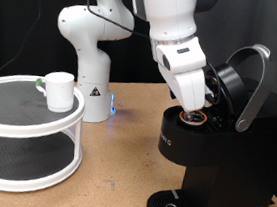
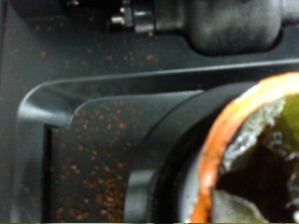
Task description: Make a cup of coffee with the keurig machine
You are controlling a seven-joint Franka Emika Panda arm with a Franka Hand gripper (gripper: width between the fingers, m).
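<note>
We see the gripper (image 1: 195,108) down at the open keurig machine (image 1: 207,162), right over its pod hole. We cannot tell how the jaws stand. The cup (image 1: 58,90) sits far off on the white 2-shelf stand (image 1: 26,136). A bump might knock the raised lid (image 1: 243,83).

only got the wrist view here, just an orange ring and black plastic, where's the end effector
Observer: The end effector is over the open pod chamber on top of the keurig machine.
Operator: lid up or down
Observer: Up; the silver-grey handle is raised behind the chamber.
Operator: where's the cup
Observer: The cup stands on the white round shelf at the exterior view's left, away from the machine.
</note>
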